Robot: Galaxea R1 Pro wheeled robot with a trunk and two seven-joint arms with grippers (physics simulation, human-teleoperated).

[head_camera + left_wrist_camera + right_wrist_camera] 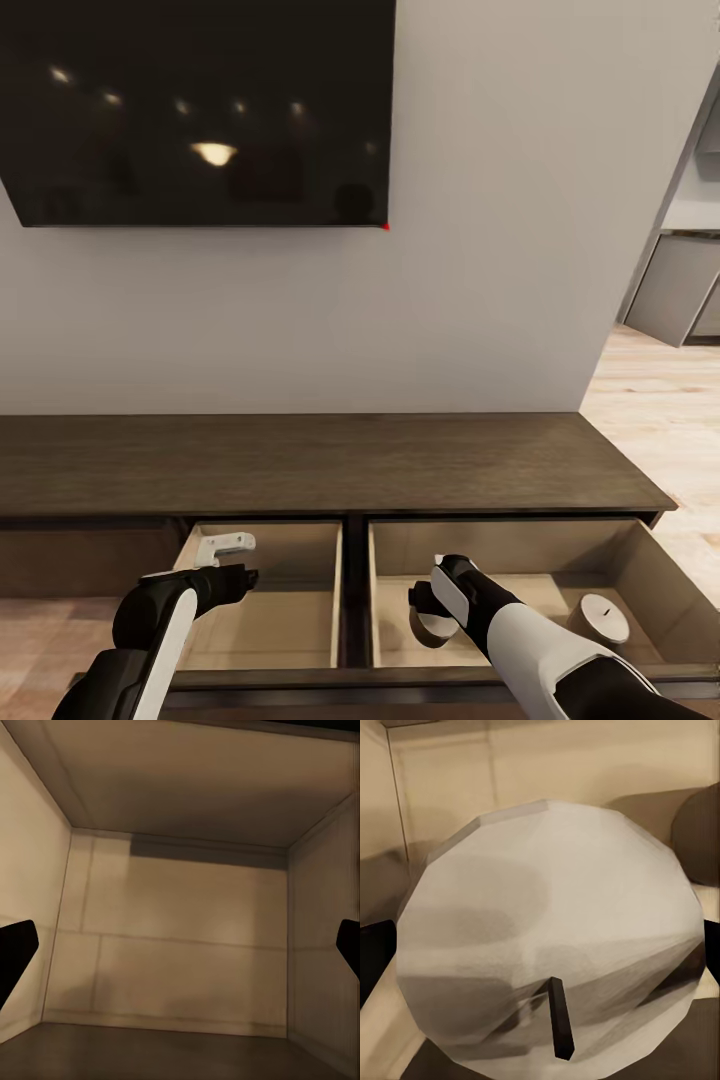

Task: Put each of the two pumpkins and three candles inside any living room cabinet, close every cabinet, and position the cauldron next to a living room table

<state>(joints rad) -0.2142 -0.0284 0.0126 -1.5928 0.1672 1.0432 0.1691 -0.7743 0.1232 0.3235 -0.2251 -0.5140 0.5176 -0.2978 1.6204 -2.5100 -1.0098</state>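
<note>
The long dark-brown cabinet (300,465) stands against the wall with two pale drawers pulled out. My right gripper (425,605) reaches down into the right drawer (520,550), open over a white candle (435,630). In the right wrist view this candle (547,907) sits between the fingertips, its dark wick toward the camera. A second candle (600,618) stands upright on the same drawer's floor, to the right. My left gripper (228,548) hangs open over the left drawer (270,545), whose bare interior (180,930) holds nothing. No pumpkins, cauldron or table are in view.
A large dark TV (200,110) hangs on the white wall above the cabinet. Light wooden floor (660,400) opens to the right toward grey kitchen cupboards (680,290). The drawer fronts jut out toward me at the bottom edge.
</note>
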